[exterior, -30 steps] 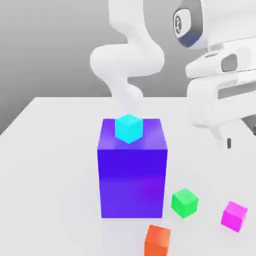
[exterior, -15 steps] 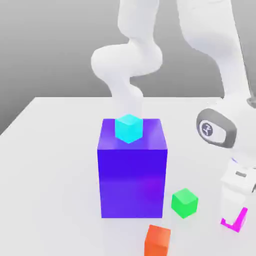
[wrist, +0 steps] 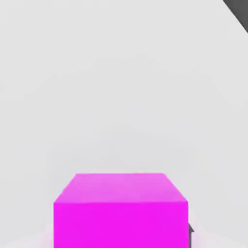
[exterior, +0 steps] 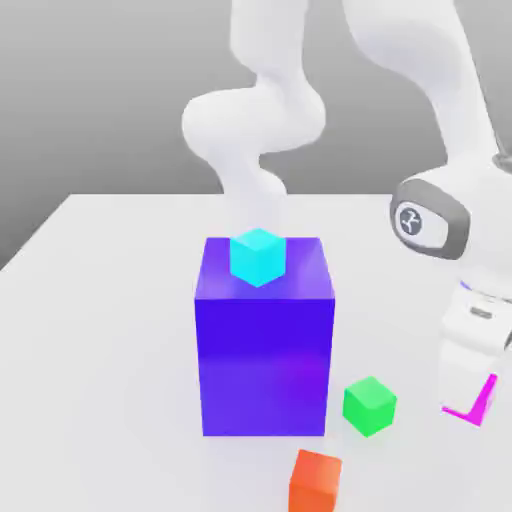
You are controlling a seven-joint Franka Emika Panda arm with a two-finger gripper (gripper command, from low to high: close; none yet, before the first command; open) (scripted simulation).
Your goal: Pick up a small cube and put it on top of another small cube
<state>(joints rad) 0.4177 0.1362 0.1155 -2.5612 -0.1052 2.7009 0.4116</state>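
Note:
At the exterior view's right, my gripper is shut on the small magenta-pink cube. The white hand covers most of the cube, leaving just its edges showing. The cube hangs a little above the white table. In the hand view the pink cube sits close up between the jaws, with bare table beyond it. A green cube and an orange-red cube lie on the table to the left of my hand in the exterior view.
A tall blue block stands mid-table with a small cyan cube on its top. The arm's white links rise behind the block. The table's left half is bare.
My hand came down from above onto the pink cube and its jaws closed on it. The cube now sits slightly higher than half a second ago.

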